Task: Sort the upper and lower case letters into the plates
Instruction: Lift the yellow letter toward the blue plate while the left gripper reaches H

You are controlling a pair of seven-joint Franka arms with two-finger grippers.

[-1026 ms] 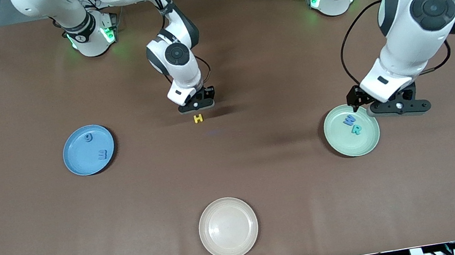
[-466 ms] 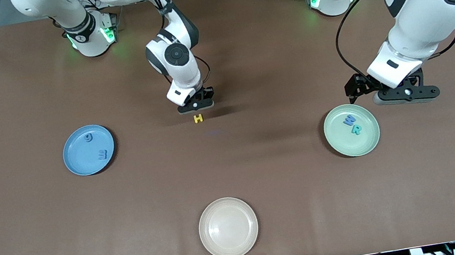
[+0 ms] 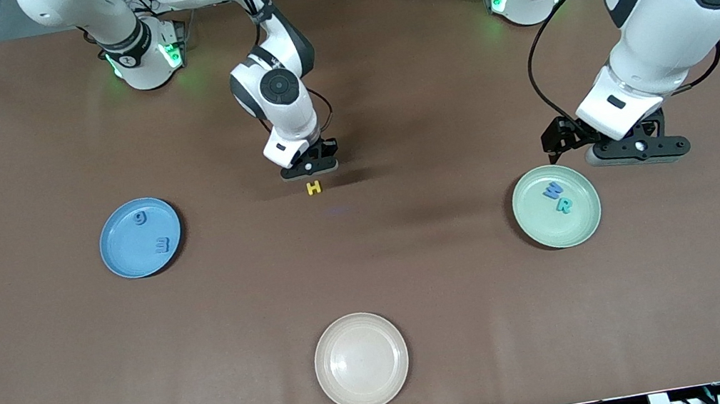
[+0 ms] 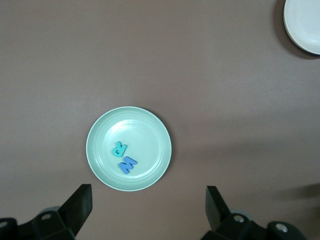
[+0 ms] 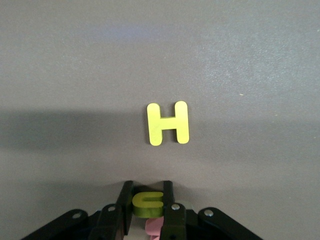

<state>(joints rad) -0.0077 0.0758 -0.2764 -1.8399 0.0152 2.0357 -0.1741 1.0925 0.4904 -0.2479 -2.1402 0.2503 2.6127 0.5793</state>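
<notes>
The blue plate [image 3: 140, 237] holds g [image 3: 141, 217] and m [image 3: 162, 245]. At mid-table the right gripper [image 5: 145, 206] clenches a yellow u [image 5: 148, 202], with H [image 3: 314, 187] lying just nearer the camera. The left gripper [image 4: 145, 205] hangs released beside the green plate [image 3: 577, 225] holding W [image 3: 552, 190] and R [image 3: 564, 204].

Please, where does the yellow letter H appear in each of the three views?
Front view: yellow H lies on the table, just below the right gripper.
Left wrist view: not in it.
Right wrist view: H at centre, above the right gripper.
Shared landmark: the right gripper.
</notes>
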